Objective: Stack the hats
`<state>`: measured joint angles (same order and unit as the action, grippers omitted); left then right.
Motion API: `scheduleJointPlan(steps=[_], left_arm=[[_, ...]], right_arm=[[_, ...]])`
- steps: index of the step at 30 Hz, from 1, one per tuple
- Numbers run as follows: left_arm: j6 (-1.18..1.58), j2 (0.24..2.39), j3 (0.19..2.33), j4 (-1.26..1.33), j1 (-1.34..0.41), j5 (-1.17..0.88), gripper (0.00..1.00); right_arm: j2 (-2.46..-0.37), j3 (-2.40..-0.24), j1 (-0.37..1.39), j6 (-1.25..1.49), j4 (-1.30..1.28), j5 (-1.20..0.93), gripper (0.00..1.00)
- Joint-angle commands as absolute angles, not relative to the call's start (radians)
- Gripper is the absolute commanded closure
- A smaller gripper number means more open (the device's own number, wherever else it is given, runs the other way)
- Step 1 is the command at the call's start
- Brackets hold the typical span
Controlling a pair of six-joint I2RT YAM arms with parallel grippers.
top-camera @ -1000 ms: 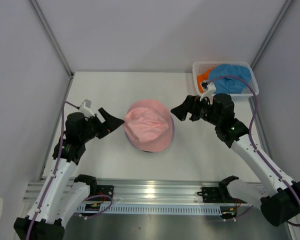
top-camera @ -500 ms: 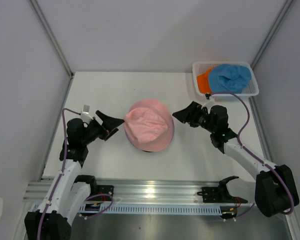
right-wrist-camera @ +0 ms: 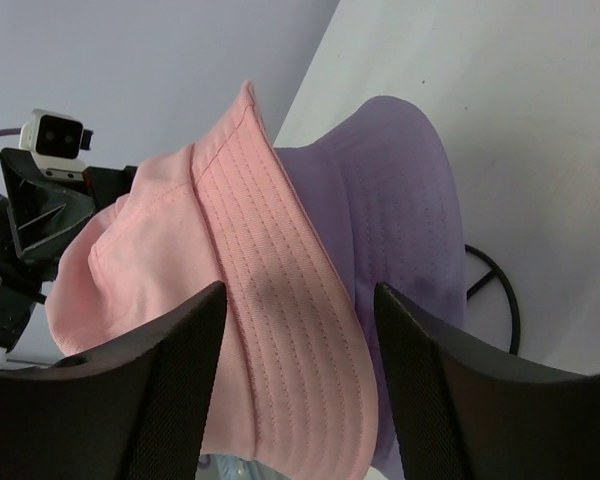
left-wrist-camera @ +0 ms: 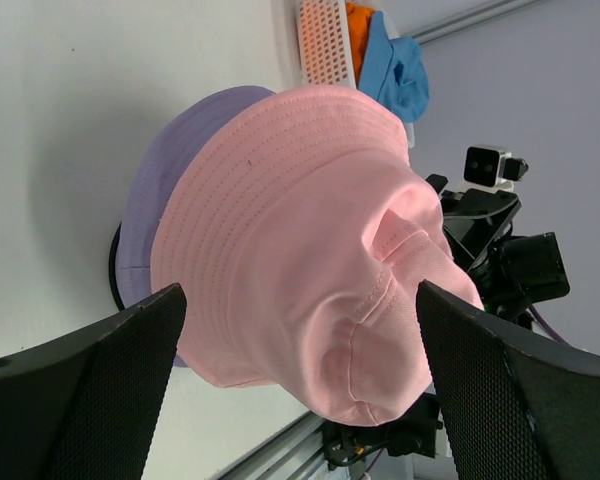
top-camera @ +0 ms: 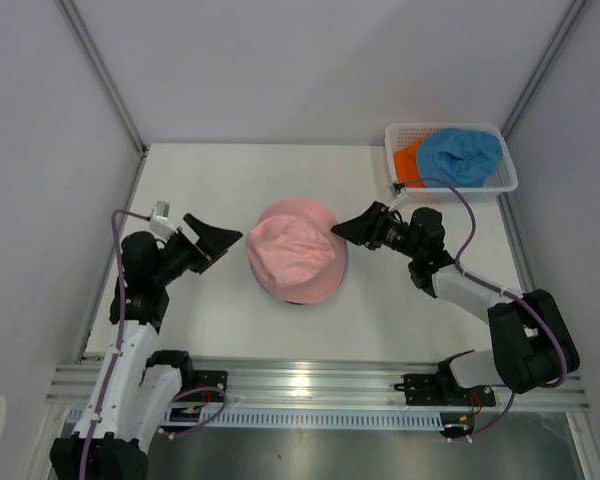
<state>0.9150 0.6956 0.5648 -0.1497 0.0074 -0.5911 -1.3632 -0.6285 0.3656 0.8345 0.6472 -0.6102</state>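
From above, the left hand had barely moved and the right hand had edged in towards the pink hat over the last second. The left hand (top-camera: 216, 240) sat a little further from the pink hat (top-camera: 295, 250) than a second earlier, its fingers spread wide and empty. The right arm had folded down towards its base. The right hand (top-camera: 348, 228) pointed at the hat's brim from just beside it, its fingers narrower than before and gripping nothing. The pink hat itself had not shifted. The blue hat (top-camera: 460, 154) and the orange hat (top-camera: 408, 163) lay untouched in the white basket (top-camera: 507, 172) at the far right corner.

The left wrist camera showed the pink hat sitting over the lavender hat (left-wrist-camera: 170, 165), whose brim stuck out behind it. The left fingers (left-wrist-camera: 90, 390) stood well apart on either side of the picture, clear of the fabric.

The right wrist camera showed the same pair from the other side. The lavender hat (right-wrist-camera: 400, 200) sat on the black wire stand (right-wrist-camera: 498, 295) with the pink one above it. The right fingers (right-wrist-camera: 145, 390) were parted and had nothing between them.

By my reading, the second hat had been let go and was settled. Two hats were stacked, and the two in the basket remained to be fetched.
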Motion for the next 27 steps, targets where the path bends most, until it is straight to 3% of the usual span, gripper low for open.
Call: scheduleJointPlan(steps=[1, 6, 7, 8, 10, 11, 18, 27], left_arm=[[0.864, 0.703, 0.629, -0.179, 0.023, -0.614, 0.01], [0.839, 0.704, 0.644, -0.216, 0.028, -0.586, 0.01], [0.838, 0.706, 0.638, -0.225, 0.028, -0.575, 0.01], [0.839, 0.707, 0.638, -0.232, 0.029, -0.572, 0.00], [0.865, 0.710, 0.611, -0.232, 0.037, -0.563, 0.05], [0.880, 0.712, 0.598, -0.215, 0.040, -0.572, 0.07], [1.018, 0.718, 0.431, 0.049, 0.044, -0.626, 0.23], [1.022, 0.773, 0.368, 0.167, 0.044, -0.612, 0.39]], right_arm=[[-1.394, -0.667, 0.377, 0.842, 0.764, -0.656, 0.37], [-1.440, -0.681, 0.390, 0.856, 0.804, -0.684, 0.59], [-1.446, -0.683, 0.391, 0.862, 0.807, -0.690, 0.65], [-1.456, -0.686, 0.391, 0.861, 0.802, -0.690, 0.79], [-1.456, -0.696, 0.391, 0.847, 0.770, -0.675, 0.97], [-1.447, -0.699, 0.391, 0.838, 0.749, -0.660, 1.00], [-1.387, -0.681, 0.376, 0.793, 0.545, -0.474, 1.00], [-1.439, -0.657, 0.380, 0.831, 0.595, -0.499, 1.00]])
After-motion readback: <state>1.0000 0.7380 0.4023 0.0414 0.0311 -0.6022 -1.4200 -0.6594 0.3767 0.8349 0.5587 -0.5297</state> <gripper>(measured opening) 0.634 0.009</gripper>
